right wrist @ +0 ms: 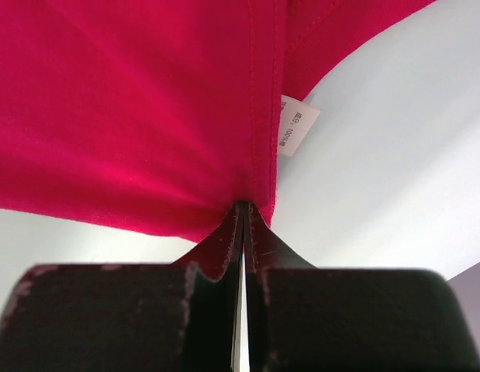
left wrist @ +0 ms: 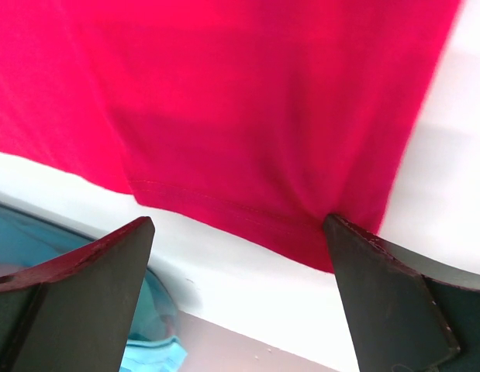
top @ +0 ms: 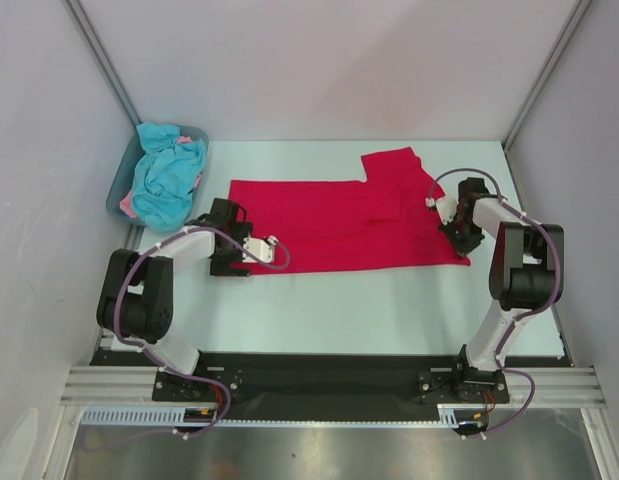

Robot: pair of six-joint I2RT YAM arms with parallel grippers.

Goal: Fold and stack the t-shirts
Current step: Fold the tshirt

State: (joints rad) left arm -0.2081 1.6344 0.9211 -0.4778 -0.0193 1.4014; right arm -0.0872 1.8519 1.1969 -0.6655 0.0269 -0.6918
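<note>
Grey-blue plastic tub (top: 116,196) sits near the left pincer (top: 222,212), to its left and farther back, against the left wall (top: 39,150); pale table top (top: 369,300) lies under the pincer; metal frame post (top: 97,50) stands beyond the tub; black base plate (top: 319,375) lies nearside, behind the pincer.

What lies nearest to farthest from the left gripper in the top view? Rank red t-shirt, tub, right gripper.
1. Red t-shirt: its left edge sits at the open left gripper.
2. Tub: back-left corner.
3. Right gripper: far right, pinching the shirt.
</note>
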